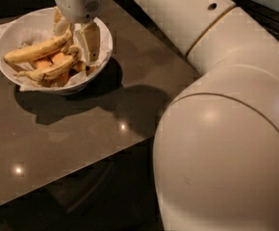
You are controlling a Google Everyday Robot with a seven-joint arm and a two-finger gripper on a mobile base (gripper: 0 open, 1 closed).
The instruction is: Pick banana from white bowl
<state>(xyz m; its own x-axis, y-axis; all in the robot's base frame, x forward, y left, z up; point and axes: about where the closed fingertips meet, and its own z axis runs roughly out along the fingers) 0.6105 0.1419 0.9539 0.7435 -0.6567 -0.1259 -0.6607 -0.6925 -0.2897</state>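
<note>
Risks clamping the wrong fruit in bowl [7, 71] at surface's [82, 143] far-left corner.
Holds pincer [77, 35] spread over banana [53, 71] tip; may catch brighter banana [33, 52] lying just beside, or drag paper lining [31, 35].

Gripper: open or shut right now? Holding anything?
Gripper: open, still above the bowl, clamped on nothing as far as can be seen.

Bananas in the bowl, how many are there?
2: brighter banana across the back of the white bowl, duller banana in front. The hand is at their right ends. More may hide.
</note>
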